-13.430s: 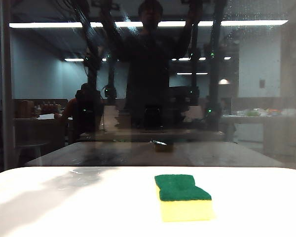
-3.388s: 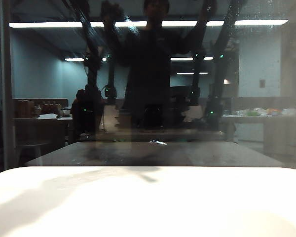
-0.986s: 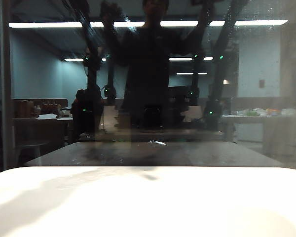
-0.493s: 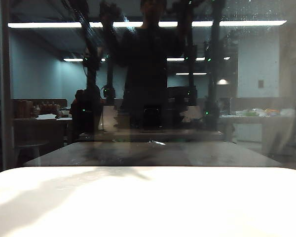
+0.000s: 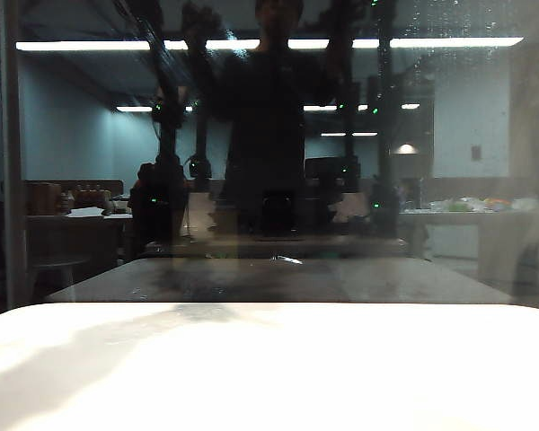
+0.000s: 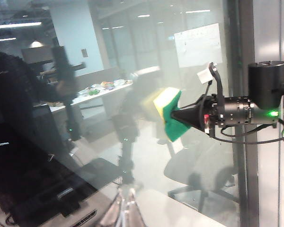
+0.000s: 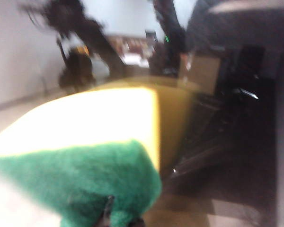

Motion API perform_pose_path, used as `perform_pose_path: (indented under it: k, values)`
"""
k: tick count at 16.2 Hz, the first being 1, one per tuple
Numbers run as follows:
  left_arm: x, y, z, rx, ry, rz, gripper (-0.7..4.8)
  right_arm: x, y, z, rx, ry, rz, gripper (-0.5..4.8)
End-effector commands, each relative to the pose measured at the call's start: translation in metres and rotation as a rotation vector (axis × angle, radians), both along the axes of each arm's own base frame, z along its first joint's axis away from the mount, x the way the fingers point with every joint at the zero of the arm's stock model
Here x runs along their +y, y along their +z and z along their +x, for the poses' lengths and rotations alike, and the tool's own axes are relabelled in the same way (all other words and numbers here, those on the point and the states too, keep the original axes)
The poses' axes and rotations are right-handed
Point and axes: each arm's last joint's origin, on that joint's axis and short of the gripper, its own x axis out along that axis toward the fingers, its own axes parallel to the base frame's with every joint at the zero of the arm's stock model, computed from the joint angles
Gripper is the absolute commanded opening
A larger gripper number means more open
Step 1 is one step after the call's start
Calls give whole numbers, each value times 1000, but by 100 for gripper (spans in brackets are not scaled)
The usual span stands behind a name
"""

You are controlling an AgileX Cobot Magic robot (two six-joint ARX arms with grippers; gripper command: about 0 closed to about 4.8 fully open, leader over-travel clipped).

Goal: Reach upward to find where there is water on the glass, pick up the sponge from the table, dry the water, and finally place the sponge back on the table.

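My right gripper (image 6: 179, 118) is clamped on the sponge (image 6: 168, 113), the yellow foam and green scouring face sticking out past its fingertips and held up against the glass (image 6: 132, 94); from the right wrist camera the sponge (image 7: 80, 161) fills the near view, blurred. My left gripper is closed, with nothing in it. Far below the raised hand, the white table (image 5: 269, 368) lies bare, and faint water (image 5: 449, 27) speckles the pane's upper right.
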Motion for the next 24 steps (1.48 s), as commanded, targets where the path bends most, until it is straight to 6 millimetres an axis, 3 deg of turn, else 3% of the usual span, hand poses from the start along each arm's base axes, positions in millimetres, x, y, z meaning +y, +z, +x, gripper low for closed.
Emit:
perform_pose_path:
  k: [1, 3, 6, 10, 11, 15, 17, 24]
  values:
    - [0, 3, -4, -20, 0, -1, -6, -47, -10, 12, 83, -212, -39, -6]
    - [0, 3, -4, -21, 0, -1, -6, -72, -4, 7, 76, -275, -35, -6]
    - [0, 3, -4, -20, 0, -1, -6, -132, 8, -11, 72, -429, -28, -6]
    - [0, 3, -4, -19, 0, -1, -6, -190, 18, -33, 56, -565, -3, -6]
    - [0, 3, -4, -19, 0, -1, -6, -197, 19, -38, 56, -562, 8, -6]
    - [0, 3, -4, -20, 0, -1, -6, -191, 27, -49, 36, -536, 18, -6]
    - [0, 3, -4, -20, 3, -2, -6, -178, 36, -59, 13, -485, 18, -6]
    - [0, 3, -3, -20, 3, -2, -6, -152, 59, -116, 20, -526, 15, -6]
